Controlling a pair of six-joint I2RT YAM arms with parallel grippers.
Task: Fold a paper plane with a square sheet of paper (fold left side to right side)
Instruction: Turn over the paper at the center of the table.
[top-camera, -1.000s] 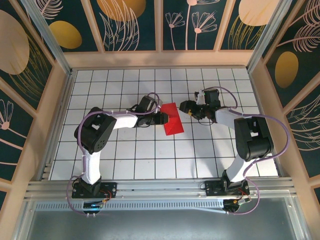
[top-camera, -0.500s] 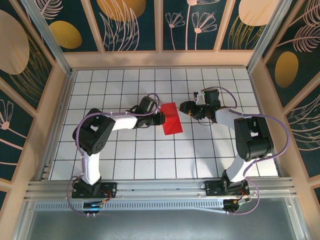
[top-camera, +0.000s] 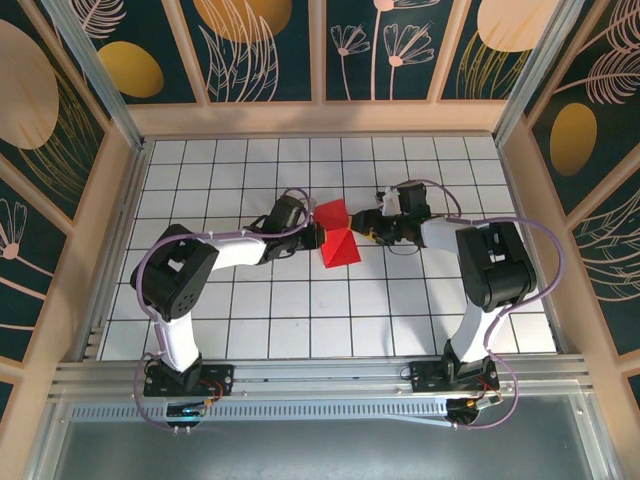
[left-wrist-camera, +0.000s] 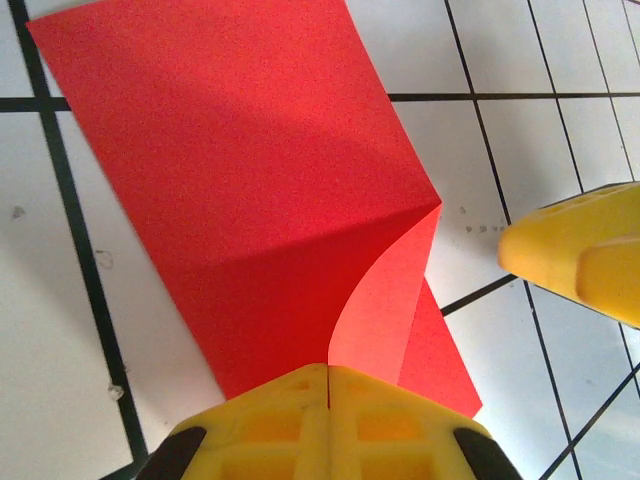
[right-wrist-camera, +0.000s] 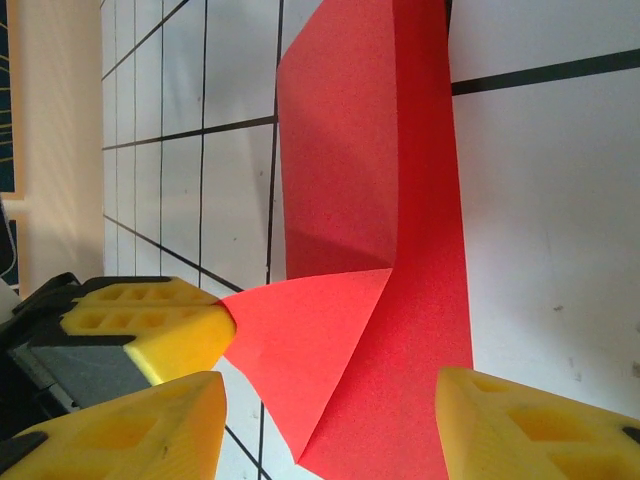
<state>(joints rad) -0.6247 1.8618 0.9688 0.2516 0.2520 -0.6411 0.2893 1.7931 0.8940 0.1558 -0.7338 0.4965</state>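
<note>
My left gripper (left-wrist-camera: 328, 378) has just pinched shut on the paper (left-wrist-camera: 250, 170) flap, and my open right gripper (right-wrist-camera: 335, 425) now brackets it, so folding can proceed.

We see the square sheet of paper (top-camera: 338, 244) lying on the table (top-camera: 250, 300) at mid-grid, between the left gripper (top-camera: 318, 237), touching its left edge, and the right gripper (top-camera: 362, 229), just beside its right edge.

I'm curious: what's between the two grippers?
The paper, in the top view; the left gripper pinches one edge, the right gripper is open at the other.
</note>
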